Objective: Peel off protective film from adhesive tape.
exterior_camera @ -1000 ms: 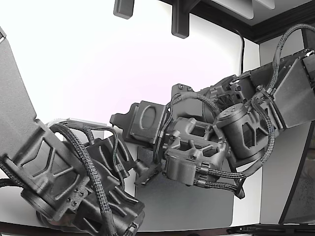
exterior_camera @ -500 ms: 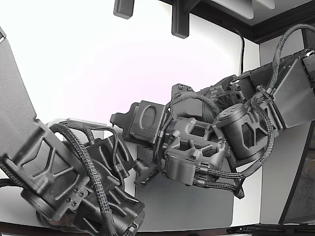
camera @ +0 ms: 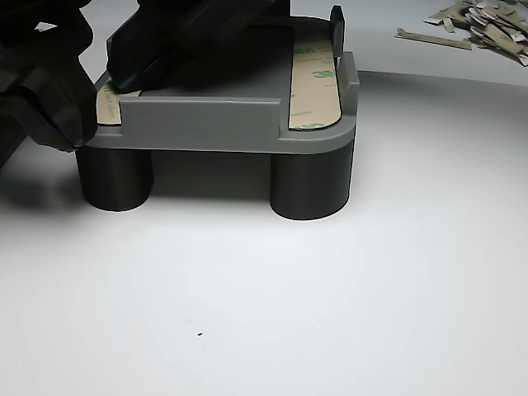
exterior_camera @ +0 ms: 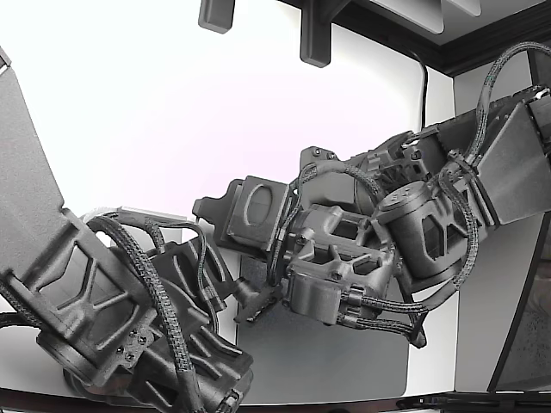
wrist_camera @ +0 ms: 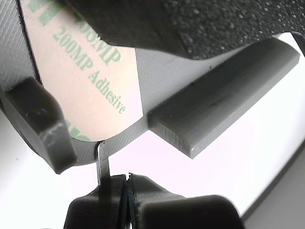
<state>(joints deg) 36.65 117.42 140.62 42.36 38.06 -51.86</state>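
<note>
**A:** How is the gripper now?

**B:** In my wrist view the two fingertips are pressed together. A thin grey tab goes down in front of the left one from the edge of the part, so I read it as shut beside that tab. I cannot say if the tab is film or only plastic.

**A:** And the tape?

**B:** The tape is a beige strip with green letters, "200MP Adhesive". It lies flat on the grey fixture, beside a raised bar.

In the other view a second strip lies along the fixture's right edge. The fixture stands on round legs.

**A:** What is hidden?

**B:** Much. In the exterior view the two arms cover the fixture. In the other view a dark arm covers the left strip. Some scraps are far at the back, too small to tell.
</note>
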